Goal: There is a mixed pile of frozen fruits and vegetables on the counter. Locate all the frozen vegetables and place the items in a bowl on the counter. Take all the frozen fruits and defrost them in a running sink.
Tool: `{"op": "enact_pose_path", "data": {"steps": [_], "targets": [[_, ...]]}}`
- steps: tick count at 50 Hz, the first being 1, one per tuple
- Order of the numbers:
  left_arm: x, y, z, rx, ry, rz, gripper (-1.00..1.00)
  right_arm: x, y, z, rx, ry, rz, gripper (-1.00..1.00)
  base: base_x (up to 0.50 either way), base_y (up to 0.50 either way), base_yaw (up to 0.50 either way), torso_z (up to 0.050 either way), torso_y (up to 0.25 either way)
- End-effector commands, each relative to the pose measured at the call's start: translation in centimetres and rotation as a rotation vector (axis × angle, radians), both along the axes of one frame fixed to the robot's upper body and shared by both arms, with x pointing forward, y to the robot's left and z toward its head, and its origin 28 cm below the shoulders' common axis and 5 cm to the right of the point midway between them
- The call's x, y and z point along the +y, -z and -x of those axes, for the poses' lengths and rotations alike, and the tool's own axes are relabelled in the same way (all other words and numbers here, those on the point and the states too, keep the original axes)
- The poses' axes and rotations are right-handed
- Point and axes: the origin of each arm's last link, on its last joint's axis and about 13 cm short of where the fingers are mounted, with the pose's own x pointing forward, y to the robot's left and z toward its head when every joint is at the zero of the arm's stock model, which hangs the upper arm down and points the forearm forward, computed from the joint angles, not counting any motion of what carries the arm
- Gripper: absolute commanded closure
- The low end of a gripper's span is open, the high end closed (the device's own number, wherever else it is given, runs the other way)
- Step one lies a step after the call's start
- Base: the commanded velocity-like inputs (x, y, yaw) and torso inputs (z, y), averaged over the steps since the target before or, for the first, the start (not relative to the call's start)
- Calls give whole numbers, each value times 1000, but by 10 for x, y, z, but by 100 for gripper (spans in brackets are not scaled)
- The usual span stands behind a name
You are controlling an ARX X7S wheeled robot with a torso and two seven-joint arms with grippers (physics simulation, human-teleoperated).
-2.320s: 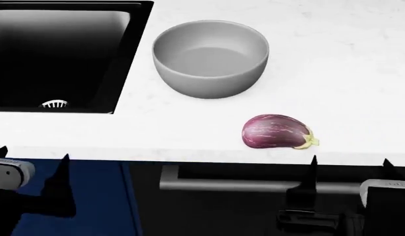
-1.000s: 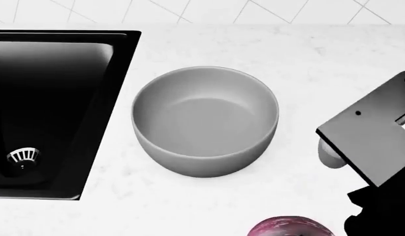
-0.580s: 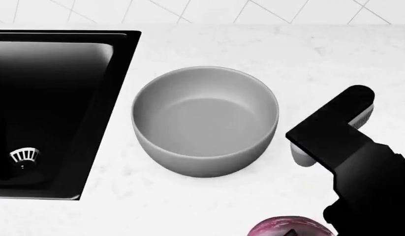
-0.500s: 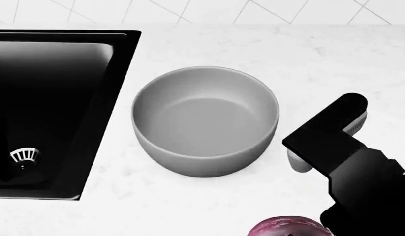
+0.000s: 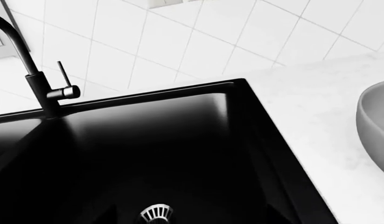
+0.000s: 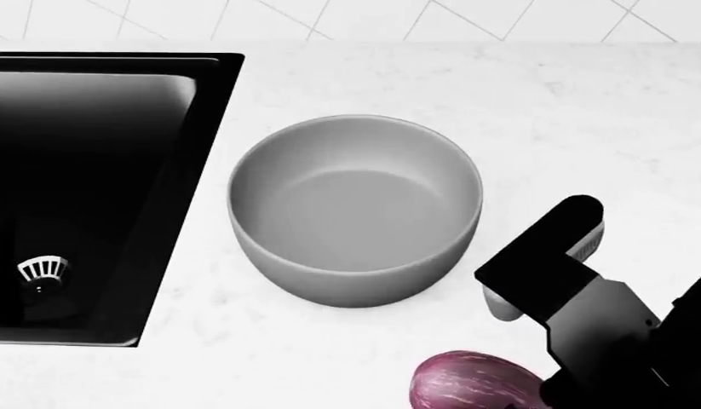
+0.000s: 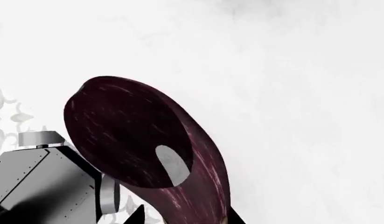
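The only vegetable in view is a purple, white-streaked eggplant (image 6: 475, 382), lying on the white counter (image 6: 577, 111) near its front edge. Close up, the eggplant (image 7: 136, 135) has its stem end between the two black fingertips (image 7: 137, 215) of my right gripper (image 7: 184, 217). The jaws stand apart around it, with a small gap on one side. The head camera sees part of the gripper. A light-grey bowl (image 6: 356, 209) stands empty behind and to the left of the eggplant. The black sink (image 6: 89, 187) lies further left. No frozen fruits are in view, but part of my left gripper is.
In the left wrist view the sink basin (image 5: 179, 154) has a slotted metal drain (image 5: 156, 213) and a tall black faucet (image 5: 45, 88) at its back, with no water showing. The bowl's rim (image 5: 375, 126) shows beside it. A white tiled wall (image 6: 327, 17) backs the counter.
The head view closed in on the counter. My right arm came in from the right and dropped toward the eggplant. In the last half second the eggplant shifted slightly left.
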Motion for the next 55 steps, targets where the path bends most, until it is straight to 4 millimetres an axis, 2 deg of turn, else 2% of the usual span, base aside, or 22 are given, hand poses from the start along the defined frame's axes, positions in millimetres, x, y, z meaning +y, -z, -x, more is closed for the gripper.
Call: {"op": "enact_pose_path", "data": {"steps": [1, 13, 19, 22, 36, 40, 47, 55], "targets": [[0, -1, -1, -29, -13, 17, -100, 13, -14, 1, -65, -84, -46, 100, 0, 0, 0, 0, 0], [0, -1, -1, -33, -15, 21, -100, 21, -50, -1, -241, -98, -120, 100, 0, 0, 0, 0, 0], [0, -3, 0, -37, -16, 23, -100, 26, -62, -6, -292, -109, -147, 100, 0, 0, 0, 0, 0], [1, -3, 0, -39, -13, 25, -100, 31, -74, -14, -343, -116, -190, 100, 0, 0, 0, 0, 0], [3, 1, 0, -33, -14, 37, -100, 55, -84, -84, -478, -44, -302, 100, 0, 0, 0, 0, 0], [4, 4, -1, -31, -13, 43, -100, 66, -83, -107, -481, -46, -327, 100, 0, 0, 0, 0, 0], [10, 6, 2, -32, -25, 54, -100, 78, -60, -143, -460, 4, -367, 100, 0, 0, 0, 0, 0], [12, 8, 2, -30, -26, 62, -100, 92, -37, -167, -368, 35, -371, 100, 0, 0, 0, 0, 0]]}}
